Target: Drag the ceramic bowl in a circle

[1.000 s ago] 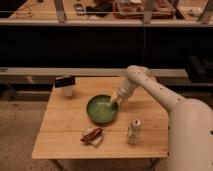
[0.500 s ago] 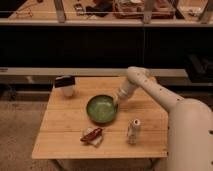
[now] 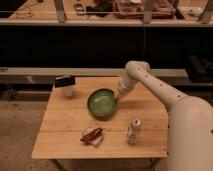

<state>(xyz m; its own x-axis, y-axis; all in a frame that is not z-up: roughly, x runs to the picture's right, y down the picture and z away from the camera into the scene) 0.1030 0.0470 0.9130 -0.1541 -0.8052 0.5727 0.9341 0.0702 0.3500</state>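
Ceramic bowl (image 3: 102, 103) centre of table (image 3: 150, 116), shifted slightly toward the back. Gripper (image 3: 119, 97) at its right rim, fingers just pressed together, apparently pinching rim. Grasp looks made; circular drag not yet begun.

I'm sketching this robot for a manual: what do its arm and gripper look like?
The arm is smooth off-white, built of thick rounded tubular segments with a bulbous joint; small dark dots run along it, but no cables show. The gripper, at the right rim of the ceramic bowl, is a slimmer, pale tapering tip.
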